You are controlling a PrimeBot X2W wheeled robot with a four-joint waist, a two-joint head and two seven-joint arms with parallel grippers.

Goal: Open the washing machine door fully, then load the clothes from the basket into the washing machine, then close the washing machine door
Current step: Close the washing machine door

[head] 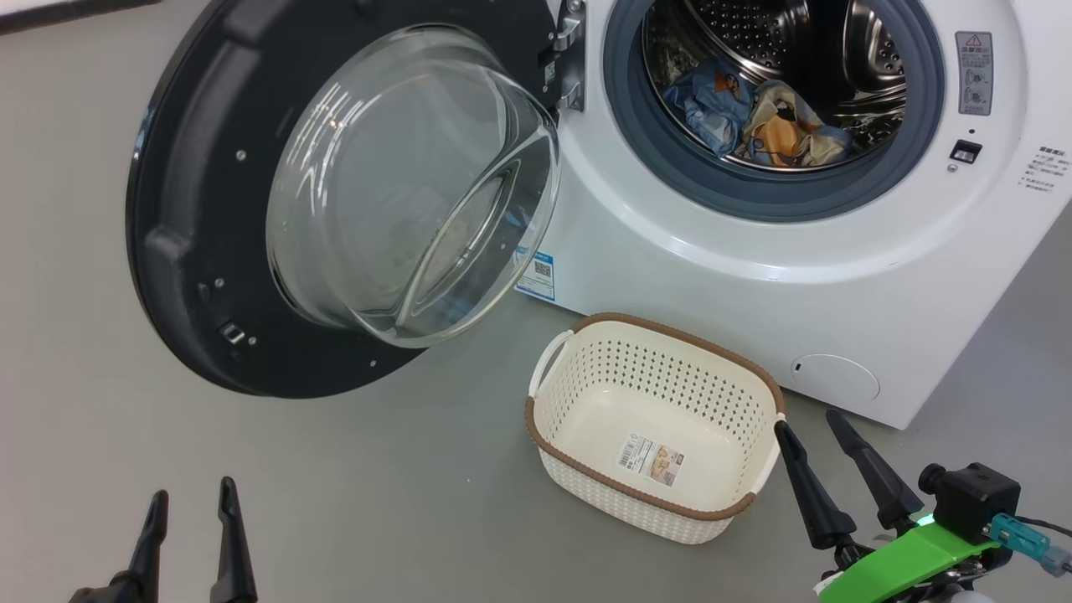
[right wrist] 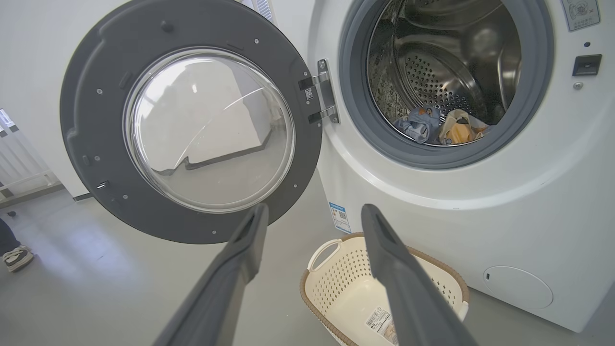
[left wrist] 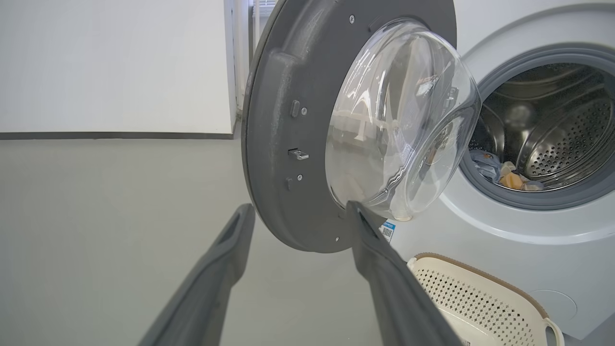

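The washing machine (head: 754, 276) stands at the upper right of the head view with its door (head: 251, 201) swung wide open to the left, glass bowl facing me. Light blue and cream clothes (head: 754, 117) lie inside the steel drum. The cream basket (head: 653, 419) sits on the floor before the machine, with a paper label on its floor. My left gripper (head: 191, 492) is open at the lower left, nothing between its fingers. My right gripper (head: 811, 423) is open at the lower right, just right of the basket's rim. In the right wrist view the basket (right wrist: 336, 288) lies below the open fingers.
Grey floor (head: 377, 469) spreads left of the basket under the open door. A white wall (left wrist: 115, 62) stands behind the door. A person's shoe (right wrist: 17, 257) shows at the left edge of the right wrist view.
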